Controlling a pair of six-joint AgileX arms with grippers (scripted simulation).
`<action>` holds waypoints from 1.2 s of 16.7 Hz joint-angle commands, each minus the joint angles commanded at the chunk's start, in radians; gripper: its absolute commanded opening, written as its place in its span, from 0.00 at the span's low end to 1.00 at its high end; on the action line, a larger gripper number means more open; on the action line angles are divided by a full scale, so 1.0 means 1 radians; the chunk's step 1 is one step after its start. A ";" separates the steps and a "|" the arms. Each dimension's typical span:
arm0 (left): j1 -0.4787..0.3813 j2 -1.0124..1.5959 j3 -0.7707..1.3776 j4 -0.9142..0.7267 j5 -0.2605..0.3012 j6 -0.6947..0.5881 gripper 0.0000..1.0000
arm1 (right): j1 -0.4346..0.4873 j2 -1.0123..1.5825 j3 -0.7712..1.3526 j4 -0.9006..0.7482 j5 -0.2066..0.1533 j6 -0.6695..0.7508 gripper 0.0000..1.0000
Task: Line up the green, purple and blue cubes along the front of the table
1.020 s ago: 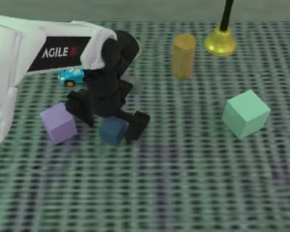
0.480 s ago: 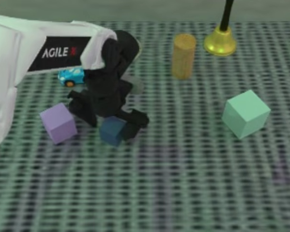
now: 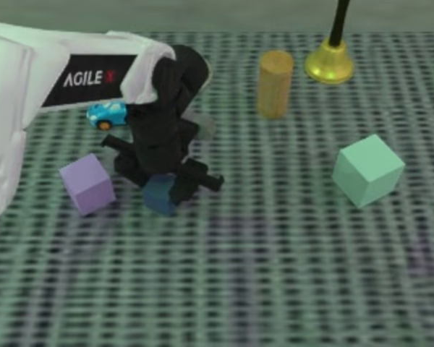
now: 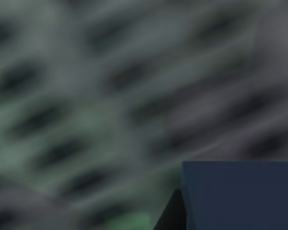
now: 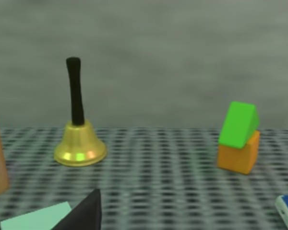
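The small navy-blue cube sits left of the table's centre, and my left gripper is shut on it from above. The left wrist view shows the blue cube close up, with a dark fingertip against its side. The lilac-purple cube lies just left of that gripper, apart from it. At the right stands the large mint-green cube, free. My right arm is out of the top view. Its wrist view shows a dark part of my right gripper beside the green cube.
A tan cylinder and a gold bell stand at the back. A bright blue toy car sits behind the left arm. The right wrist view shows a green wedge on an orange block.
My left gripper's fingers have drawn together onto the blue cube, which has shifted slightly left with them. The purple and green cubes have not moved.
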 joint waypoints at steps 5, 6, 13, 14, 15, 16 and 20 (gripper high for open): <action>0.000 0.000 0.000 0.000 0.000 0.000 0.00 | 0.000 0.000 0.000 0.000 0.000 0.000 1.00; 0.000 0.000 0.000 0.000 0.000 0.000 0.00 | 0.000 0.000 0.000 0.000 0.000 0.000 1.00; 0.013 -0.078 0.107 -0.160 -0.001 -0.002 0.00 | 0.000 0.000 0.000 0.000 0.000 0.000 1.00; 0.016 -0.090 0.129 -0.195 -0.001 -0.002 0.00 | 0.000 0.000 0.000 0.000 0.000 0.000 1.00; 0.018 -0.101 0.146 -0.222 -0.001 -0.002 0.00 | 0.000 0.000 0.000 0.000 0.000 0.000 1.00; 0.020 -0.110 0.158 -0.239 -0.001 -0.002 0.00 | 0.000 0.000 0.000 0.000 0.000 0.000 1.00; 0.015 -0.110 0.161 -0.243 -0.001 0.000 0.00 | 0.000 0.000 0.000 0.000 0.000 0.000 1.00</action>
